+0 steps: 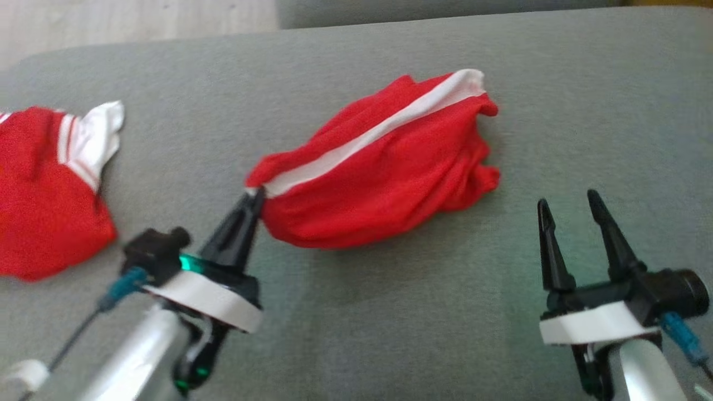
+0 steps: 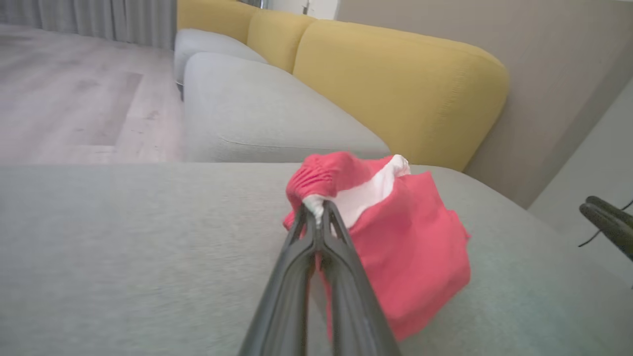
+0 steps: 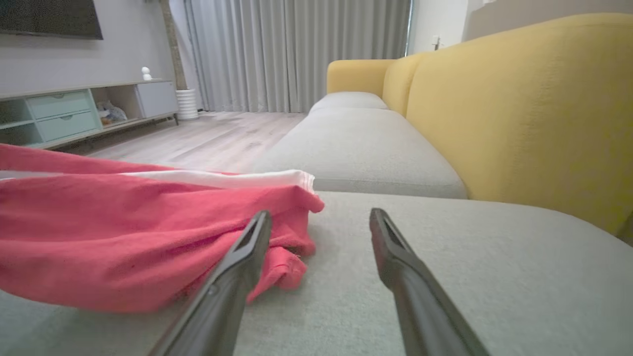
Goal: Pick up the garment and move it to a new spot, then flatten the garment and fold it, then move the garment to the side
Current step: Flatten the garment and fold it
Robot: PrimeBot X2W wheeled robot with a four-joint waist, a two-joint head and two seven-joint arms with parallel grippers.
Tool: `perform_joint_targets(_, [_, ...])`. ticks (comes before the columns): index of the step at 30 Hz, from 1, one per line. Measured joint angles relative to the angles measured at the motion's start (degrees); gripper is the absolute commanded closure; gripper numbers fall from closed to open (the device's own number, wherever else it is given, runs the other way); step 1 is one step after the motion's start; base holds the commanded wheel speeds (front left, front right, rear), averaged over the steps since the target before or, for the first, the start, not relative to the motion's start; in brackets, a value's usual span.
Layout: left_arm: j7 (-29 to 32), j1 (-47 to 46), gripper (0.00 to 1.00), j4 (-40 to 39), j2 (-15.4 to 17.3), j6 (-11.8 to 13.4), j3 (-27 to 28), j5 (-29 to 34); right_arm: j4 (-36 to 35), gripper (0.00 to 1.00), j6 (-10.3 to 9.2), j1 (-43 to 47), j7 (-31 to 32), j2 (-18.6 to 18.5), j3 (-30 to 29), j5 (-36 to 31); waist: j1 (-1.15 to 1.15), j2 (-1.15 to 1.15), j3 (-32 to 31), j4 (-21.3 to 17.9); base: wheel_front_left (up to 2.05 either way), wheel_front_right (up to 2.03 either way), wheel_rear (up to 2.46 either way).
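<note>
Red garment (image 1: 384, 184) bunched on grey cushion (image 1: 390, 312) | left pincer (image 1: 257, 196) pinches its corner | right pincer (image 1: 568, 199) spread | move, flatten, fold pending

We see the red garment (image 3: 123, 237) cut off at the right wrist view's left edge, and a red-and-white shirt (image 1: 44, 189) cut off at the head view's left edge.

Grey seat (image 1: 390, 334) w/ garment (image 1: 384, 184), red shirt (image 1: 39, 195).
</note>
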Motion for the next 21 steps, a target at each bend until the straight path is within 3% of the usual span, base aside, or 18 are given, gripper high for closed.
perform_joint_targets(5, [2.7,0.1,1.00,-4.7,6.2,0.8,3.3,-0.5,1.8,0.00,0.00,-4.6,0.0,-2.0,1.8,4.3,0.00,0.00,1.4,3.5,0.00,0.00,0.00])
perform_joint_targets(11, [4.2,-1.6,1.00,-5.5,10.1,1.2,5.2,-0.4,7.2,0.00,0.00,-15.2,0.0,-11.8,7.6,13.5,0.00,0.00,5.2,6.2,0.00,0.00,0.00])
perform_joint_targets(16, [4.4,-7.3,1.00,-4.4,10.1,0.5,5.4,0.2,15.6,0.00,0.00,-28.2,1.4,-20.8,21.0,26.3,0.02,0.00,8.9,8.7,0.00,0.00,0.00])
perform_joint_targets(21, [3.4,-10.1,1.00,-1.8,8.8,0.1,5.1,0.7,18.0,0.00,0.00,-37.2,9.3,-25.6,33.7,44.0,0.02,0.00,11.4,11.8,0.00,0.00,0.00])
